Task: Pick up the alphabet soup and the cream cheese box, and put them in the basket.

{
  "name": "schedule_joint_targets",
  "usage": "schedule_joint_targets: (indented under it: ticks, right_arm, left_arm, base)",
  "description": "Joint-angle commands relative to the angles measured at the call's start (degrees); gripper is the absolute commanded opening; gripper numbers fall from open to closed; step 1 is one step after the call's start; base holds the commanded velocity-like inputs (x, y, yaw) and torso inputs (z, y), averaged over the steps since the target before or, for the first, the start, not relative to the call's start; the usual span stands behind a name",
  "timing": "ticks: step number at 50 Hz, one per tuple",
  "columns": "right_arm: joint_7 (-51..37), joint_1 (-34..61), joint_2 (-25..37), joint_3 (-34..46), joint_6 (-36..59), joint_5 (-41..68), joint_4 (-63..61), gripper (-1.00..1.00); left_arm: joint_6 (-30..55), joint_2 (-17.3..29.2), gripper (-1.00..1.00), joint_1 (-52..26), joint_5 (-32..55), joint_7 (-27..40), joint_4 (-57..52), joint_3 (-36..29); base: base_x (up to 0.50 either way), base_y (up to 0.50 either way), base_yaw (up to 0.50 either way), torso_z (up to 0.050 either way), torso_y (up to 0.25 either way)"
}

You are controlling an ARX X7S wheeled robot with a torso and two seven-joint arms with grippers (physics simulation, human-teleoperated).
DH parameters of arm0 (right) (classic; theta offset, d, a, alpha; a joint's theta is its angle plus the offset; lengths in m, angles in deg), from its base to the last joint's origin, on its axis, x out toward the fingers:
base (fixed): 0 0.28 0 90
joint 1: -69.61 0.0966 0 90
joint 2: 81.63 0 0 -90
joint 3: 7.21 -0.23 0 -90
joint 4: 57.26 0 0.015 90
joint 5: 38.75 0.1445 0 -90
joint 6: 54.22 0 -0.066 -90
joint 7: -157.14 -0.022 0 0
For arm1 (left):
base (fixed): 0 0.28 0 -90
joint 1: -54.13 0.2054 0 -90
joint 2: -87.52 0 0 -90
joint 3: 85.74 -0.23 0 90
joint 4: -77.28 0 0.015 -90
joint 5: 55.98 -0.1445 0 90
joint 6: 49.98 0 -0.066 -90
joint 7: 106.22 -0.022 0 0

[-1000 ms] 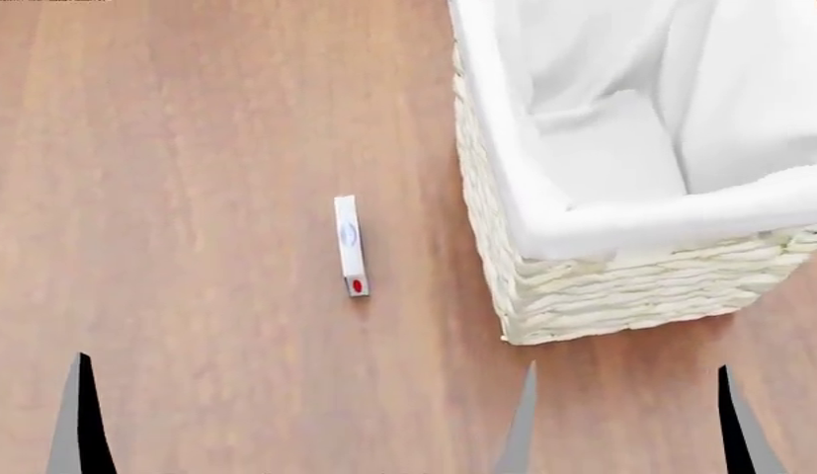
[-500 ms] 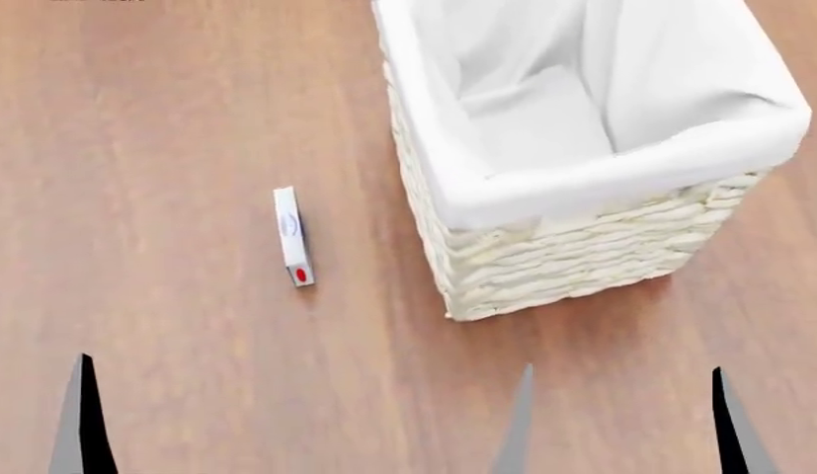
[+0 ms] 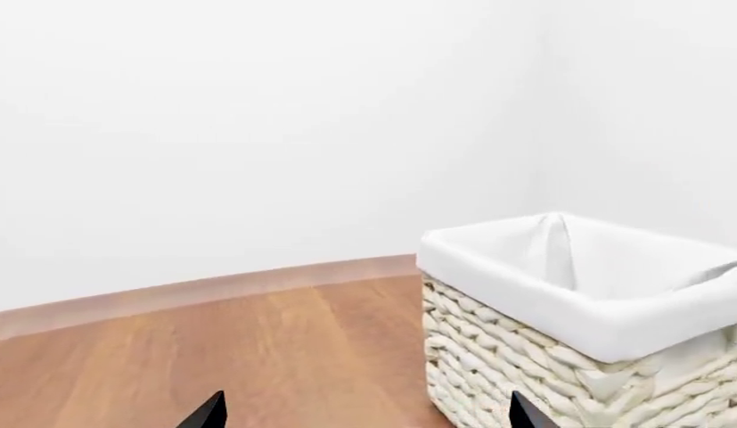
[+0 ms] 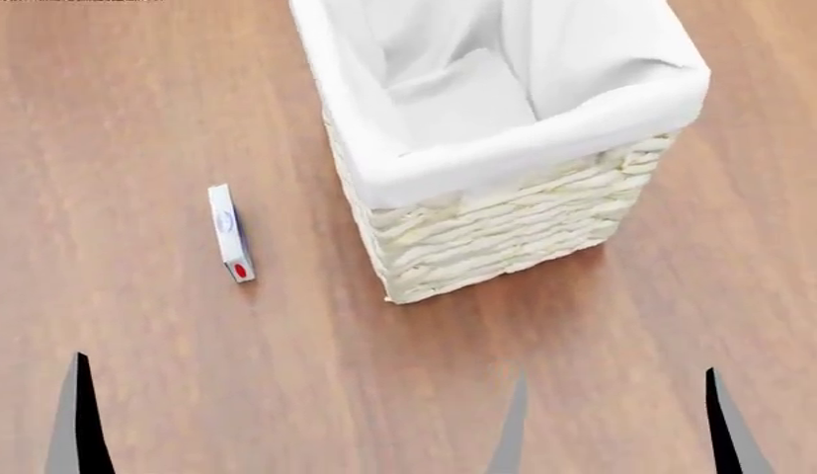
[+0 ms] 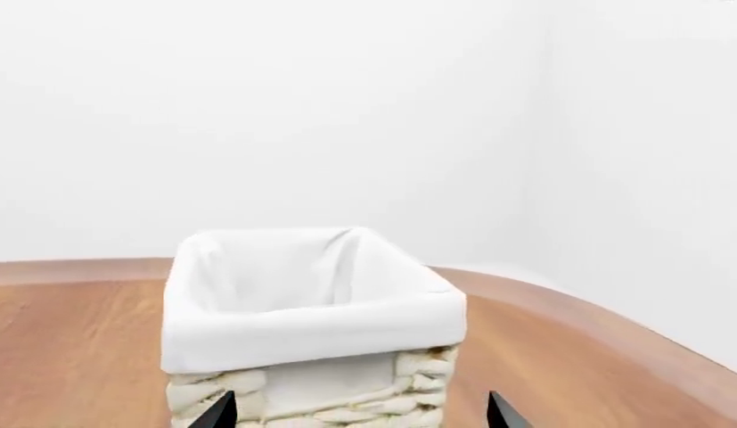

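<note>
The cream cheese box [image 4: 230,233], thin and white with a red spot at its near end, lies on the wooden floor left of the basket [image 4: 501,232]. The basket is tall woven wicker with a white cloth lining, and only the lining shows inside. The alphabet soup is out of view. My left gripper [image 3: 365,417] is open, its tips framing bare floor and the basket's [image 3: 559,374] near corner. Only one of its fingers [image 4: 79,420] shows in the head view. My right gripper [image 4: 616,425] is open and empty, low and short of the basket [image 5: 308,366], which it faces.
Everything rests on a brown wooden floor [image 4: 144,118]. White walls with a wooden skirting [image 3: 201,290] stand behind the basket in both wrist views, meeting in a corner [image 5: 541,134].
In the head view the basket and the cream cheese box have slid leftward, so the view has swung to the right. Both grippers hold the same places in the picture, still open.
</note>
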Motion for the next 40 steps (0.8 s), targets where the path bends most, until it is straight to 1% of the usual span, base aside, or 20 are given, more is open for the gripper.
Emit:
schedule_joint_targets:
  ticks: [1,10,17,24,35,40]
  right_arm:
    - [-0.17,-0.07,0.27,0.61,-0.26,-0.4,0.37,1.0]
    - [-0.44,0.11,0.45,0.97,0.35,-0.81,0.13,1.0]
    - [-0.76,-0.03,0.78,1.62,3.07,-1.89,-1.85,1.0]
    - [-1.26,-3.71,1.64,2.09,5.07,-2.55,-5.21,1.0]
    - [-1.72,-6.6,1.15,2.58,11.81,2.49,-9.26,1.0]
    - [-2.0,-10.09,1.67,1.42,15.18,6.76,-10.35,1.0]
  left_arm:
    - [-0.34,0.24,1.0,0.13,0.14,0.23,0.13,-0.1]
    - [-0.32,0.36,1.0,-0.07,0.29,0.35,0.25,-0.26]
    - [-0.41,0.52,1.0,-0.13,0.41,0.47,0.42,-0.23]
    - [-0.96,0.62,1.0,0.25,0.65,0.67,1.0,-0.02]
    - [-1.49,0.62,1.0,-0.16,0.29,0.14,2.71,-1.27]
    - [-1.81,0.67,1.0,-0.15,0.2,0.12,3.68,-1.42]
  base:
    - [0.0,0.0,-0.28,0.0,0.0]
    - [0.0,0.0,-0.25,0.0,0.0]
    - [0.0,0.0,0.0,0.0,0.0]
    - [0.0,0.0,0.0,0.0,0.0]
    - [0.0,0.0,0.0,0.0,0.0]
    - [0.0,0.0,0.0,0.0,0.0]
